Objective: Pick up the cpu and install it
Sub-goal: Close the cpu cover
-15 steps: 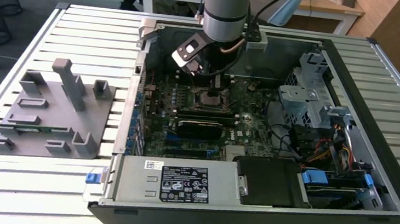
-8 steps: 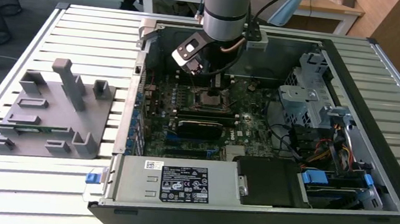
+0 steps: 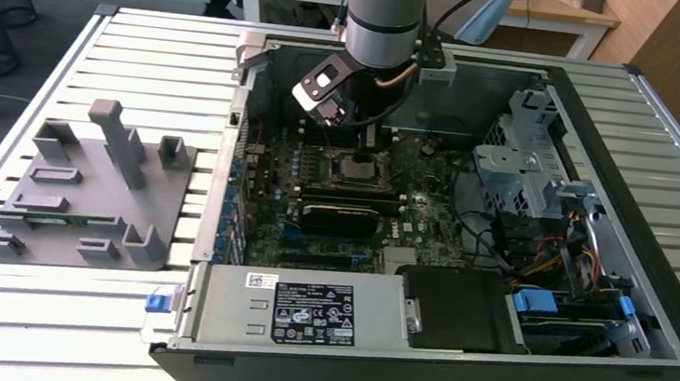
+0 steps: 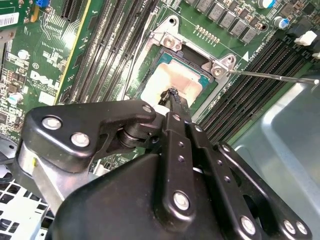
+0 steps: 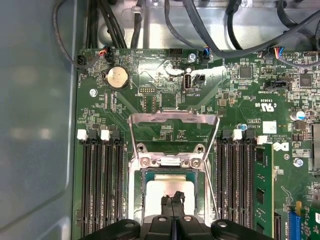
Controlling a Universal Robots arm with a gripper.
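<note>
Presently, the cpu [image 5: 162,187] is lying flat inside the socket [image 5: 135,200] on the motherboard [image 5: 150,95], between the two banks of memory slots [image 5: 102,185]. All of this is being carried in the open computer case [image 3: 638,210], which is sitting toward the tabletop's [image 3: 141,50] edge on the exterior view's right.

The gripper [image 5: 173,199] is being held directly over the chip's silver top. Its fingers [image 4: 176,107] are being held drawn together, with nothing clamped between them. Whether the tips are pressing on the metal or hanging just above it cannot be told from either wrist view.

The load plate [image 5: 172,118] is standing raised and the thin lever [image 4: 275,76] is lying unlatched. The chip is therefore judged to be resting loose in its seat, not yet locked.

Several risks are being judged from this:
- If the chip is sitting slightly askew, any downward push from the narrow tips is likely to bend the contacts beneath it.
- If the tips are touching, a sideways drift of the arm is likely to drag the unlocked chip out of square or scratch its top.
- If the plate is swung down while the fingers are over the socket, it is likely to strike them.
</note>
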